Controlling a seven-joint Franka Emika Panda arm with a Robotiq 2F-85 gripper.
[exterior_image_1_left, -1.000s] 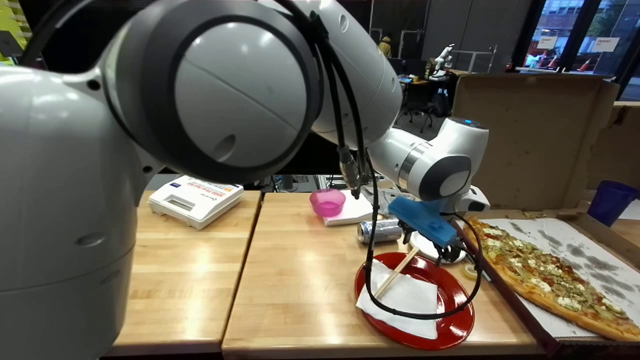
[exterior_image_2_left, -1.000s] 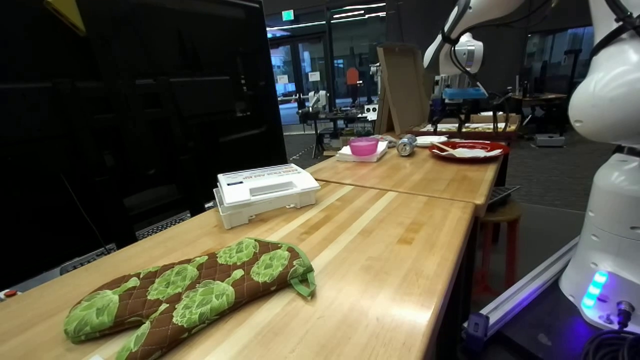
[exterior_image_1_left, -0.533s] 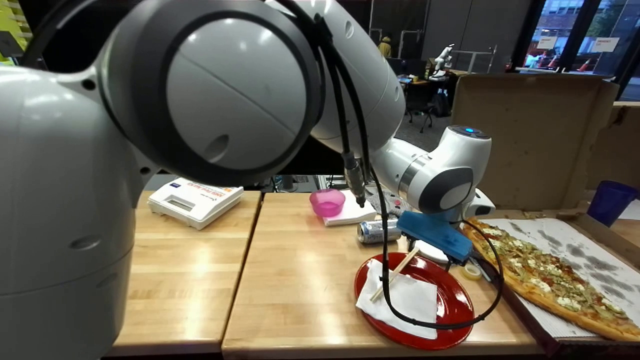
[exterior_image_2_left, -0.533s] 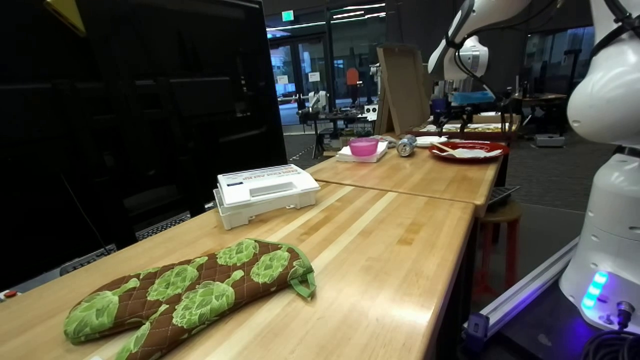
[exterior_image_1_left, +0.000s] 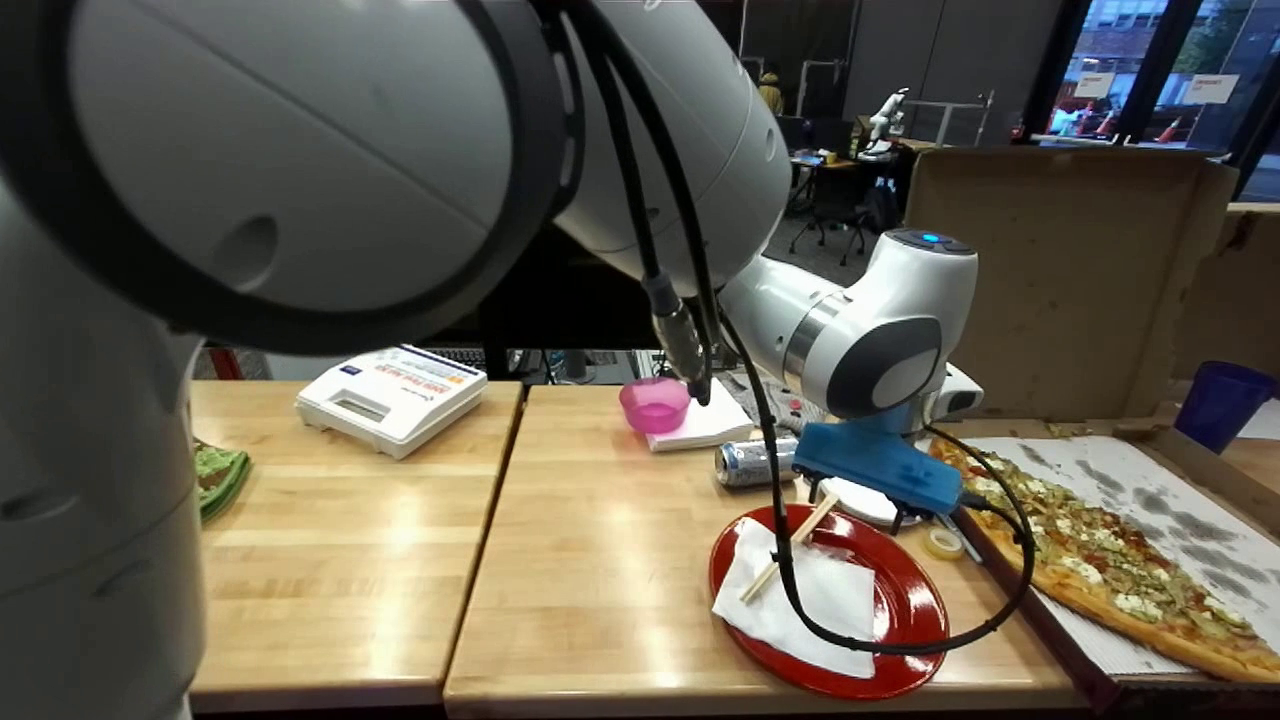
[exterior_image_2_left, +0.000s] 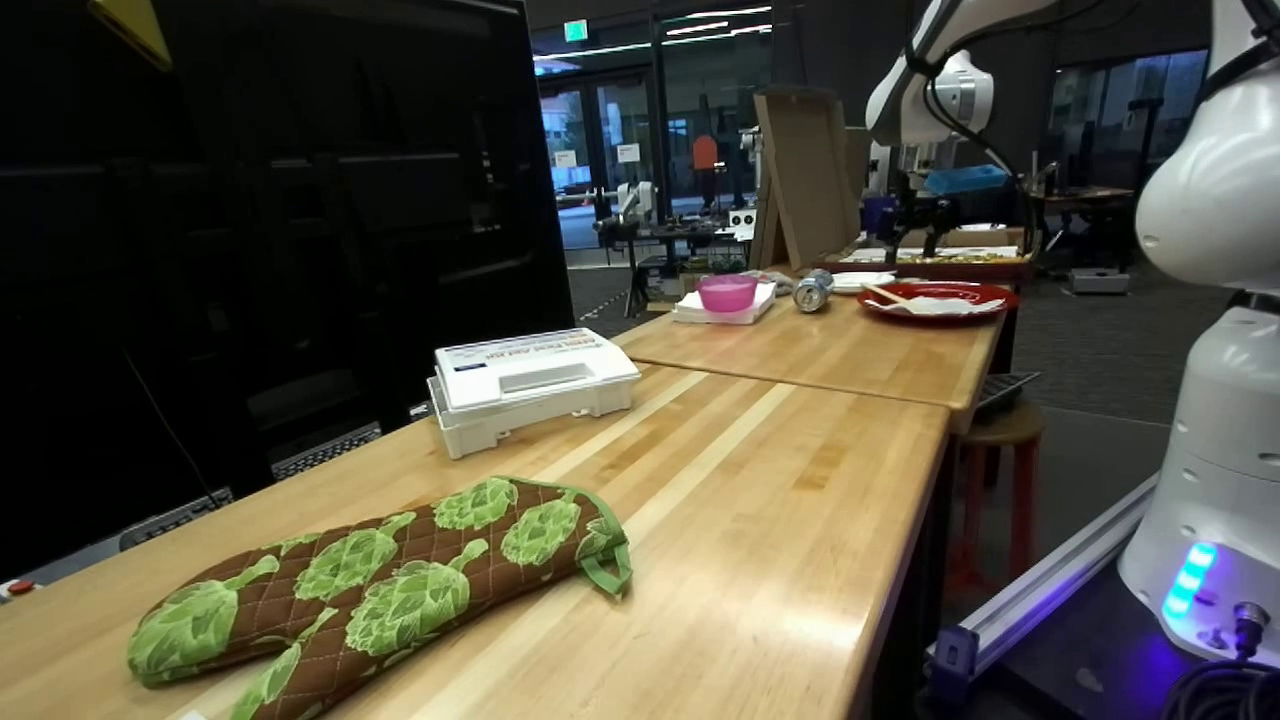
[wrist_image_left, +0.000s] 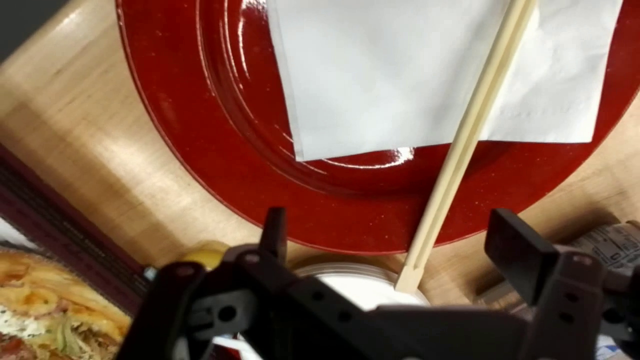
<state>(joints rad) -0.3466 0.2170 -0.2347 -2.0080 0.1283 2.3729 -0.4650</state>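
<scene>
My gripper stands open in the wrist view, one finger on either side of the pale wooden chopsticks, and nothing is gripped. The chopsticks, joined at one end, lie across a white napkin on the red plate. Their joined end juts past the rim, over the edge of stacked white plates or lids. A silver can lies on its side close by. In an exterior view the blue wrist mount hides most of the fingers; they hang above the table in the view opposite.
An open pizza box with pizza borders the plate, with a tape roll between. A pink bowl rests on napkins. Farther off are a white first aid case and an oven mitt. A cable loops below the wrist.
The arm's elbow has swung outward, uncovering part of the oven mitt in an exterior view. The wrist has turned and shifted slightly. Plate, chopsticks and can have stayed put.
</scene>
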